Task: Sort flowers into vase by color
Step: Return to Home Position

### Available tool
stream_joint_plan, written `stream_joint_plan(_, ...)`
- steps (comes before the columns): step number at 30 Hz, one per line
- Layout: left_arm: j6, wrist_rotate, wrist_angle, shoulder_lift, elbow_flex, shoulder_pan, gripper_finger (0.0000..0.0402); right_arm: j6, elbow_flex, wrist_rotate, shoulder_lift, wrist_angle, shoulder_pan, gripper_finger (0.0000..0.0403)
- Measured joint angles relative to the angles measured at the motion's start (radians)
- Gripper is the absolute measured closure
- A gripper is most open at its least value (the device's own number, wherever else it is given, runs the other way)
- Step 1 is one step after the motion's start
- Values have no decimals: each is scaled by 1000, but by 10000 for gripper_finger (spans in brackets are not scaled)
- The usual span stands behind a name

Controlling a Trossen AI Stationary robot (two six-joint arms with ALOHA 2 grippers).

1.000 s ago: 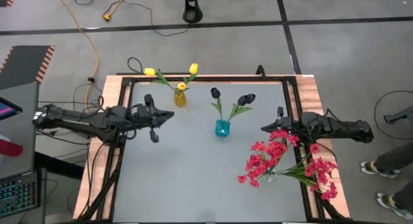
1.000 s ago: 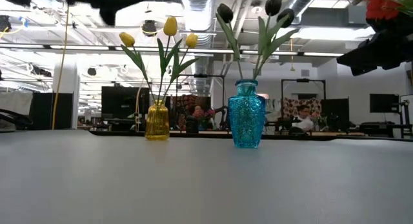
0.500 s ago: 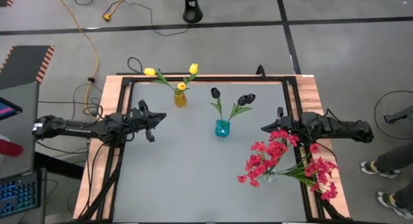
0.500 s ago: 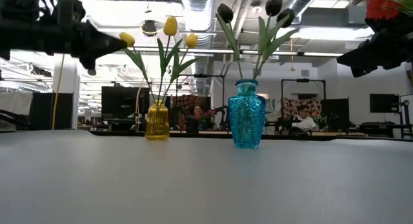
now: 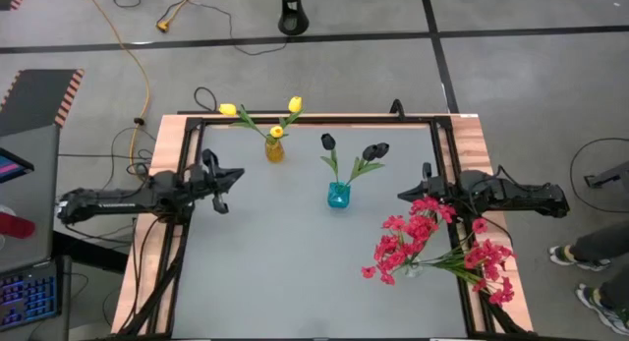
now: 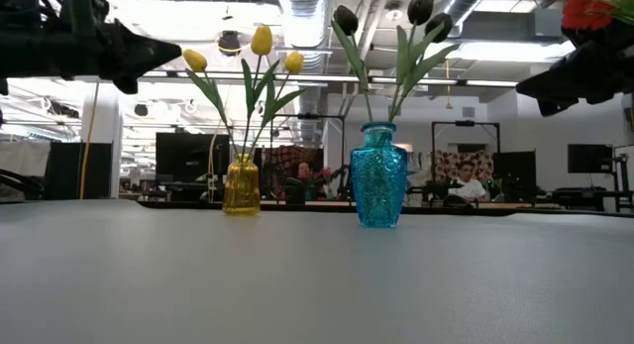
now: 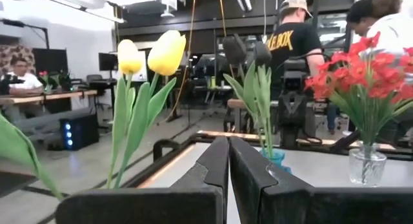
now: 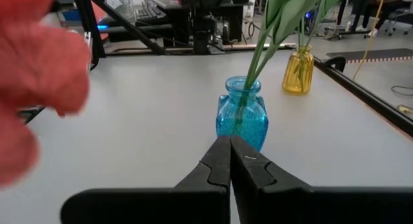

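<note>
Three yellow tulips (image 5: 276,131) stand with their stems in a yellow vase (image 6: 241,185) at the far middle of the table. Three black tulips (image 5: 349,150) stand in a blue vase (image 6: 379,190) near the centre. Sprays of red blossoms (image 5: 432,245) stand in a clear vase (image 7: 366,166) at the near right. My left gripper (image 5: 239,172) hovers shut and empty at the table's left side, pointing right. At the right side my right gripper (image 5: 401,195) is also shut and empty, pointing toward the blue vase (image 8: 242,114), with red blossoms close beside it.
A black frame rail (image 5: 187,135) runs around the grey tabletop (image 5: 285,262). Bare tabletop lies in the near left and centre. People sit and stand in the room beyond (image 7: 299,37). A person's shoes (image 5: 570,257) show on the floor to the right.
My left gripper has drawn back toward the table's left edge and sunk lower, staying shut and empty. The flowers and vases have not moved.
</note>
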Motion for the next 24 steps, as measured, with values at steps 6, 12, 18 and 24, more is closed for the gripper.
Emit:
stream_joint_plan(6,-5,-7,-189,-162,0,0,400,0,0,0,0,38,0,372)
stream_joint_plan(12,-22,31,-275,-190,2,0,400,-3,0,-2,0,73,1,371)
stream_joint_plan(18,-6,22,-298,-200,2,0,400,-6,0,-10,0,70,1,371)
stream_joint_plan(24,-1,22,-311,-200,3,0,400,-19,0,0,0,45,-1,371)
